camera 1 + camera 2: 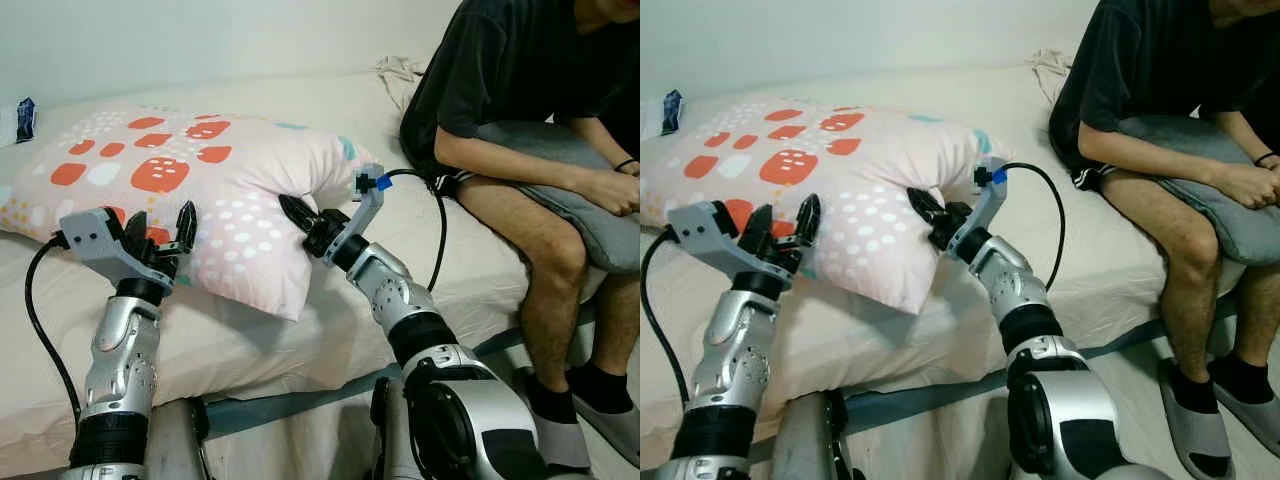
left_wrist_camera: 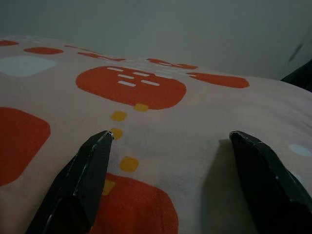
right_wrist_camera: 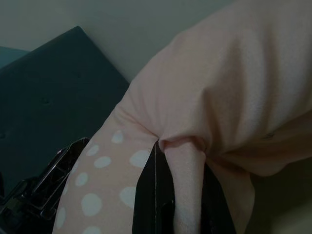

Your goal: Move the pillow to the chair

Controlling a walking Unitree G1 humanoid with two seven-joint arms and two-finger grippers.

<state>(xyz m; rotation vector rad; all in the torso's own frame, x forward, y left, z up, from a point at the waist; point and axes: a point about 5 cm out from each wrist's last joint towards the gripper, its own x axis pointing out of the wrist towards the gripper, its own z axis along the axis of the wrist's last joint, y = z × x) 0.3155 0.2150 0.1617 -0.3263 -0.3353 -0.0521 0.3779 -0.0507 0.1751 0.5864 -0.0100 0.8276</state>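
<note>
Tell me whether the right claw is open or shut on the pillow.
Shut. The right claw pinches a fold of the pink pillow with orange patches and white dots; in the right wrist view the fabric bunches between its black fingers.

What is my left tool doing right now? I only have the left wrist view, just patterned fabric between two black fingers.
Observer: The left tool is open, its fingers spread against the near face of the pink cloth pillow with orange patches and white dots, not pinching it.
Operator: And the right one?
Observer: The right tool is shut on a fold at the pillow's right edge.
Operator: Where does the pillow lie?
Observer: On the cream-sheeted bed, its near corner pointing toward the edge.
Operator: Anyone close?
Observer: A person in a dark shirt sits on the bed to the robot's right, a grey cushion on their lap.
</note>
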